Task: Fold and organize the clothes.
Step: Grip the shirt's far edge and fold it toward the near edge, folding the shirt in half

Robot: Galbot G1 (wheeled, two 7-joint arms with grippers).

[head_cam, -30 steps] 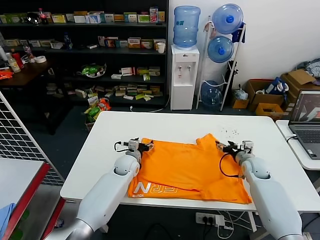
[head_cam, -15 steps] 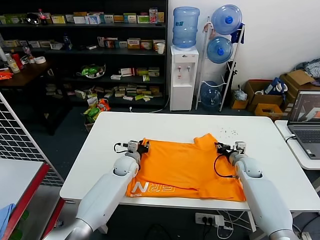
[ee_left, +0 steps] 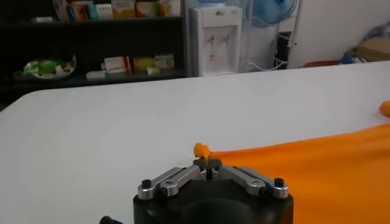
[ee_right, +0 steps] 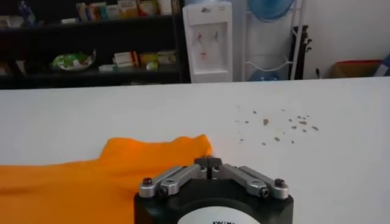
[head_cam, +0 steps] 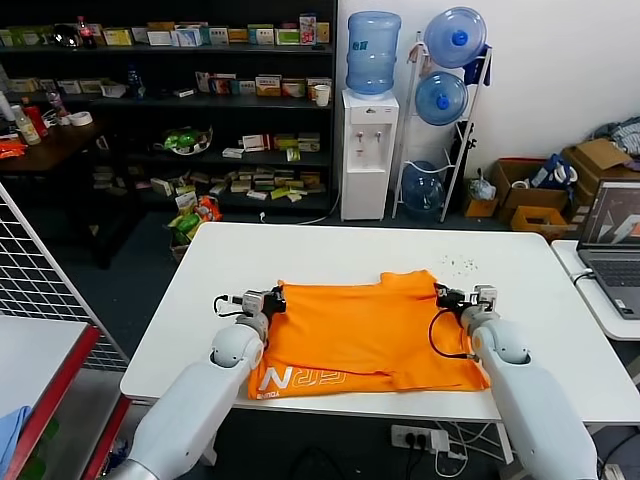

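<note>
**Both grippers pinch the far corners of the orange T-shirt**

The orange T-shirt [head_cam: 365, 335] lies spread on the white table [head_cam: 330, 255], its white lettering showing at the near left hem, at about 7 o'clock from the shirt's middle. The left gripper [head_cam: 276, 298] sits at the shirt's far left corner, at about 10 o'clock, and the left wrist view shows its fingers closed tight on a small bunched nub of orange cloth [ee_left: 202, 150]. The right gripper [head_cam: 447, 297] sits at the far right corner, at about 2 o'clock; its fingers are pressed together over the shirt's edge (the right wrist view hides whether cloth is actually caught between them).

Beyond the right gripper, towards 1 o'clock, small brown crumbs [head_cam: 462, 264] speckle the tabletop. Past the table stand a white water dispenser [head_cam: 369, 150], a rack of blue water bottles [head_cam: 447, 100] and dark shelves [head_cam: 170, 100] of boxed goods. A laptop [head_cam: 612, 245] sits on a side table at 3 o'clock, and a wire grid panel [head_cam: 40, 290] stands at 9 o'clock
</note>
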